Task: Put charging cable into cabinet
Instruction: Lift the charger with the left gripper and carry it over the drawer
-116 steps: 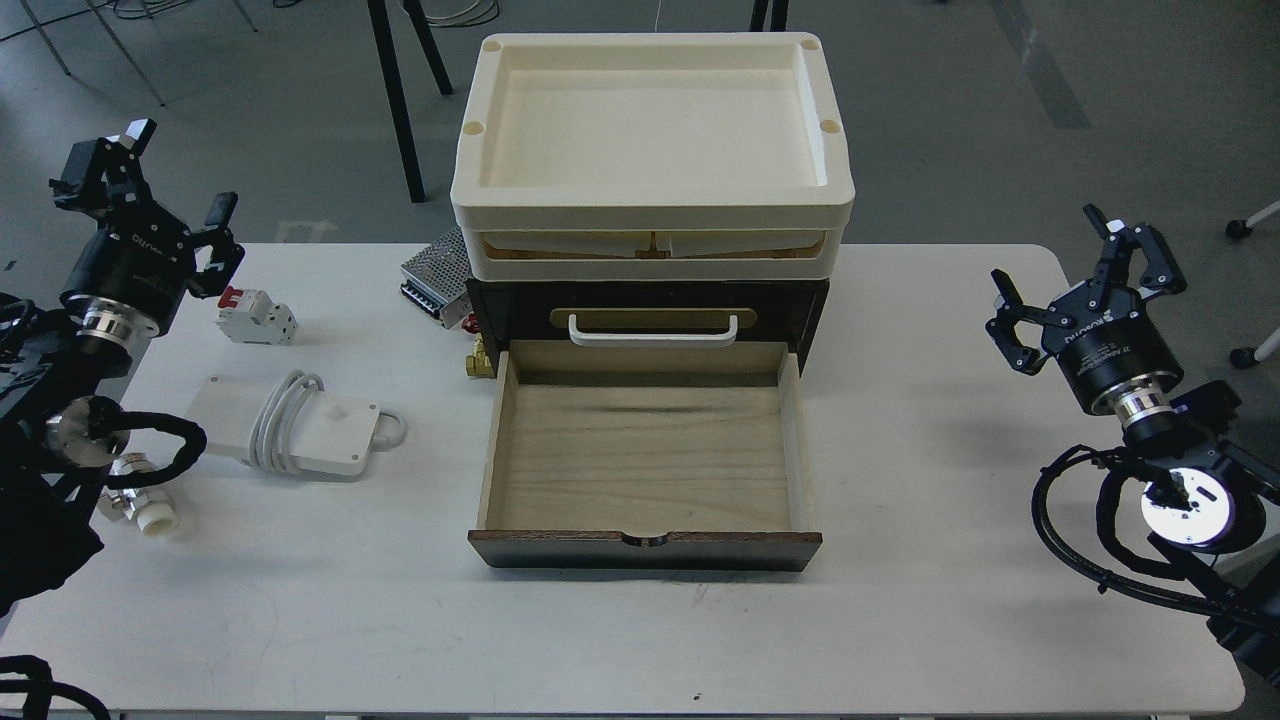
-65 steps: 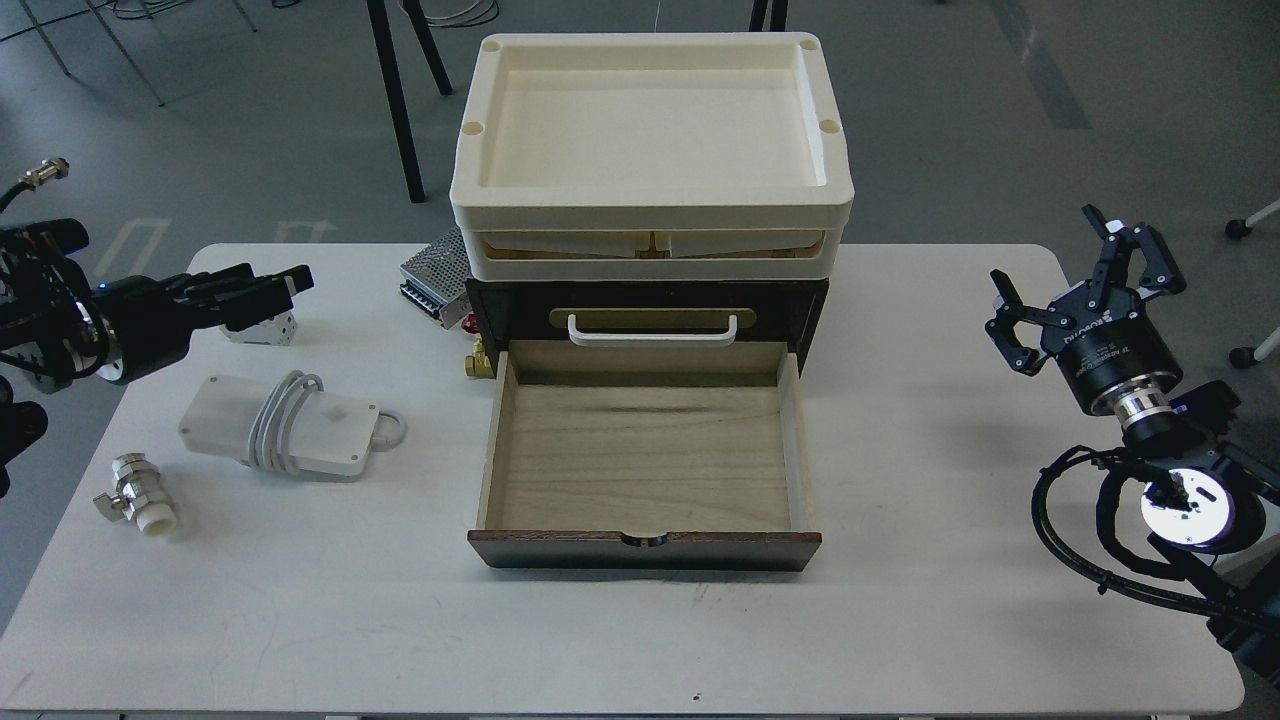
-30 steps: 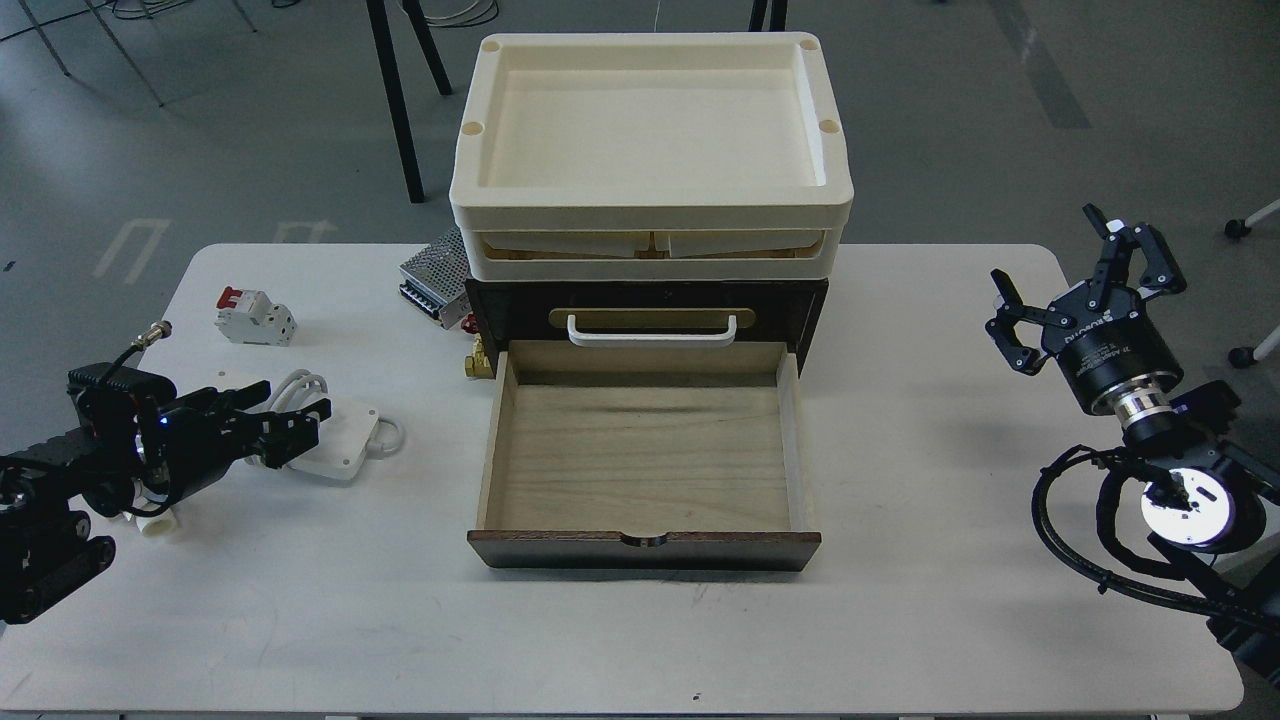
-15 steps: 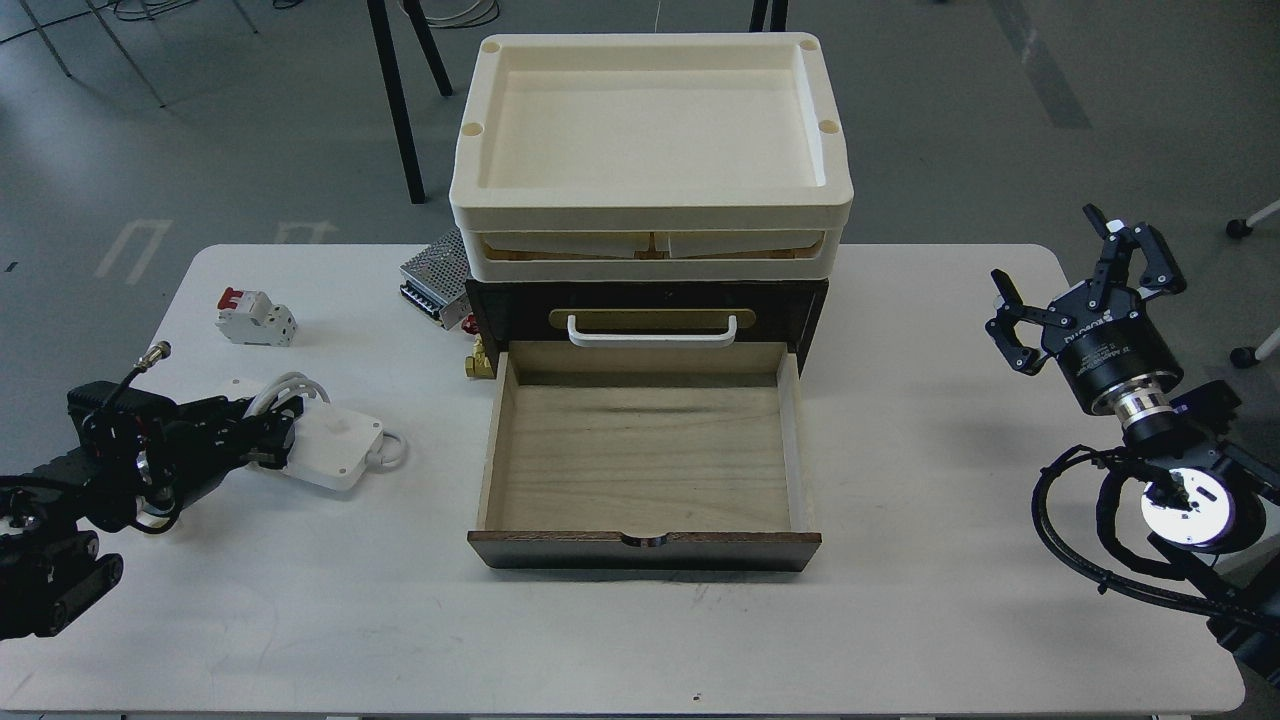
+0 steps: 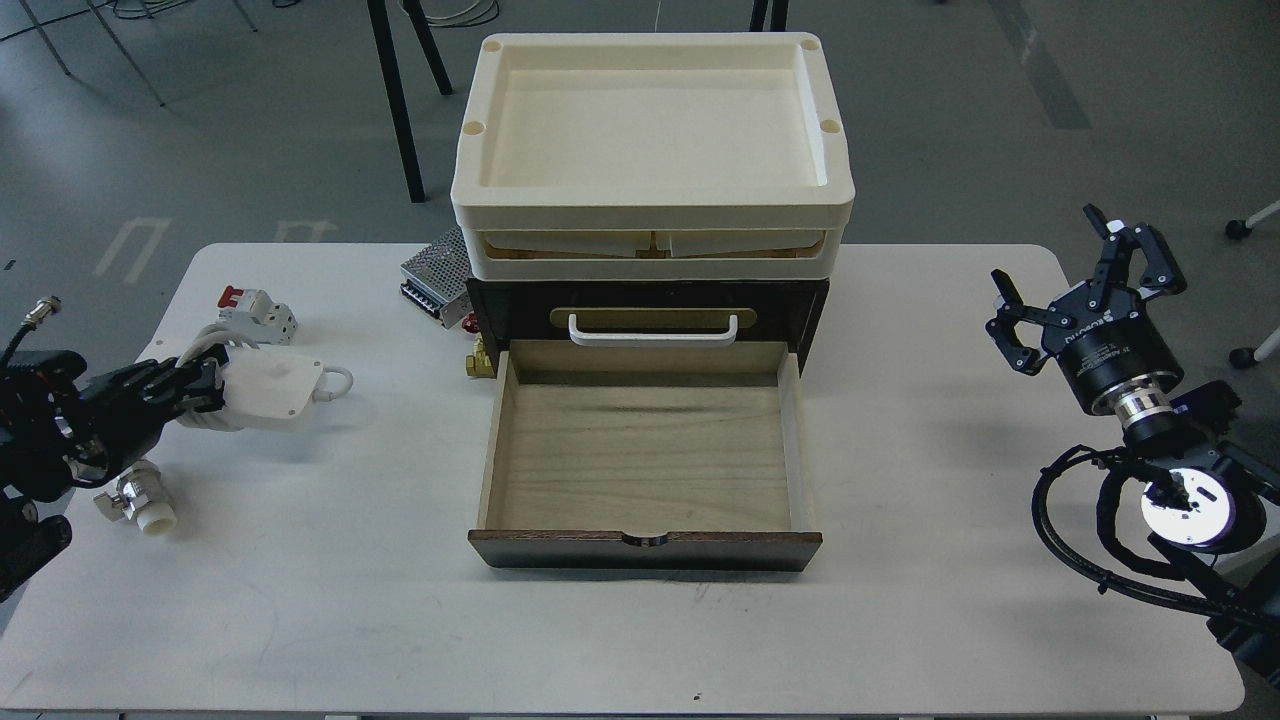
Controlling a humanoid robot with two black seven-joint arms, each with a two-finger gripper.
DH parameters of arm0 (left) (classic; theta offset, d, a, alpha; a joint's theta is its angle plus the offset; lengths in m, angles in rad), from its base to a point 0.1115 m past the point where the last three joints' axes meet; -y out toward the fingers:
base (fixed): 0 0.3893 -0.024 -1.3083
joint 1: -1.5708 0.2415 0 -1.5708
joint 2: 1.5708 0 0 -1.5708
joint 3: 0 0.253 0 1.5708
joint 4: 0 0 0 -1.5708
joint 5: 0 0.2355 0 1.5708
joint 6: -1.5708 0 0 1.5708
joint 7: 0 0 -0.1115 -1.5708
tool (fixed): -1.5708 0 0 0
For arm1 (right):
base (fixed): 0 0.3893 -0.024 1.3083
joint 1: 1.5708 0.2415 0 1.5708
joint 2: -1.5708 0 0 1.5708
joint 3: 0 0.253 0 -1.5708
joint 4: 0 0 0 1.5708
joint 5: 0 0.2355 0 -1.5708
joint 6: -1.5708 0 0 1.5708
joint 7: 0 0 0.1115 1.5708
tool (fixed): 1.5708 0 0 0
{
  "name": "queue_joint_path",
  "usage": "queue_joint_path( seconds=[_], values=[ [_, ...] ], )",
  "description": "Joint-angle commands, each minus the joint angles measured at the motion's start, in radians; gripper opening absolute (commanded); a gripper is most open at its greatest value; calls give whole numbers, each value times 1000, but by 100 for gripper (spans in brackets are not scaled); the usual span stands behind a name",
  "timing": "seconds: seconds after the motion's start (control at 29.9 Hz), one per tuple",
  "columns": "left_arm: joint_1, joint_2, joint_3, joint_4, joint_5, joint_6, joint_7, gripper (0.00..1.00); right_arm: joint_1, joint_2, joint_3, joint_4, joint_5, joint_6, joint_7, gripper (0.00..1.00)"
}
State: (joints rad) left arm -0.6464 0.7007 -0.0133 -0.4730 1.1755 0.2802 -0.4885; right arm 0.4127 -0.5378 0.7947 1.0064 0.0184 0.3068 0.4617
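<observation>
The charging cable (image 5: 270, 390) is a flat white block with a cord wound round it and a small loop at its right end. My left gripper (image 5: 205, 392) is shut on its left end and holds it lifted above the table at the far left. The cabinet (image 5: 648, 300) is a dark-brown box at the table's middle, with a white handle. Its light plywood drawer (image 5: 645, 455) stands pulled out towards me and is empty. My right gripper (image 5: 1085, 275) is open and empty above the table's right edge.
Two cream trays (image 5: 650, 150) are stacked on the cabinet. A white breaker with a red switch (image 5: 255, 312) lies behind the cable. A metal valve (image 5: 140, 505) lies at the front left. A perforated metal box (image 5: 435, 272) and a brass fitting (image 5: 480, 360) sit left of the cabinet.
</observation>
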Motion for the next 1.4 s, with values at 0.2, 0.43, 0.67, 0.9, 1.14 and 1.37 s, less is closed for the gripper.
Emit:
queue_joint_path(
  seconds=[0.2,0.43,0.67,0.9,1.14,1.37],
  values=[
    [-29,290,-419,-278,-192,-395,0,0,0,4,0,0,0,0,-2,99],
    [-30,375,-744,-377,-203,-654,0,0,0,4,0,0,0,0,0,99],
    [-203,425,-809,-528,-200,-769,0,0,0,4,0,1,0,0,0,99],
    [-347,415,-807,-736,-101,-769,0,0,0,4,0,0,0,0,0,99],
    [-391,258,-791,-845,126,-769,0,0,0,4,0,0,0,-2,0,99],
    [-391,62,-628,-848,299,-769,0,0,0,4,0,0,0,-2,0,99]
  ],
)
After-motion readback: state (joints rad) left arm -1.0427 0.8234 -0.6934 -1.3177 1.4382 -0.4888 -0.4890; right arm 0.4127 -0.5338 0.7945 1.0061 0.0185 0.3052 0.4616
